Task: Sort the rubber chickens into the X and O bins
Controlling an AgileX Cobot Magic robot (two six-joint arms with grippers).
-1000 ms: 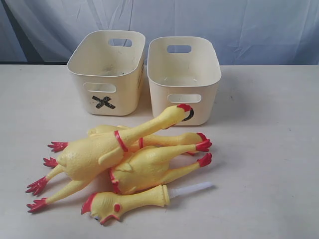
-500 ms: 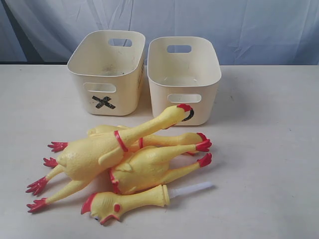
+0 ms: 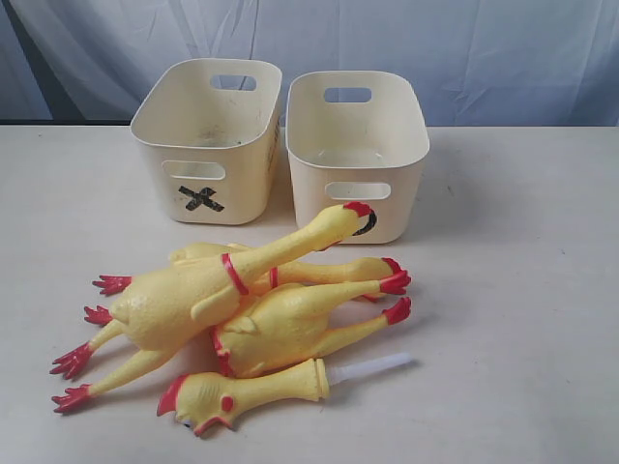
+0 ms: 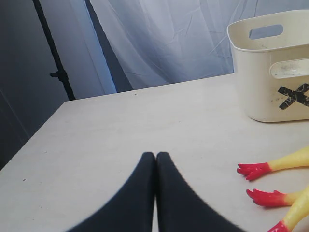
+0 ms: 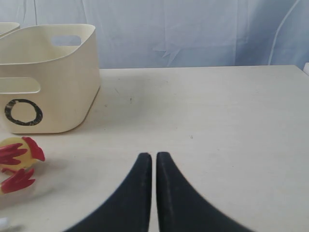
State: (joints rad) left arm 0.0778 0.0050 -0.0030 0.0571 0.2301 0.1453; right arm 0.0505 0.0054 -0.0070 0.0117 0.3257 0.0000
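Rubber chickens (image 3: 184, 300) lie heaped just before O bin (image 3: 406, 188); table (image 3: 522, 319) open rightward.

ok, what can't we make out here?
Exterior view: the head of the top chicken covers half the O mark.
Exterior view: bottom chicken mostly buried under others.
Left wrist view: edge cuts chickens off above the legs.
Right wrist view: edge cuts off most of X bin.

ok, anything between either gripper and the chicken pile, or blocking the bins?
Nothing visible. Bare table lies between the shut left gripper and the chickens' red feet, and between the shut right gripper and the chicken head. X bin and O bin stand open-topped behind the rubber chickens.
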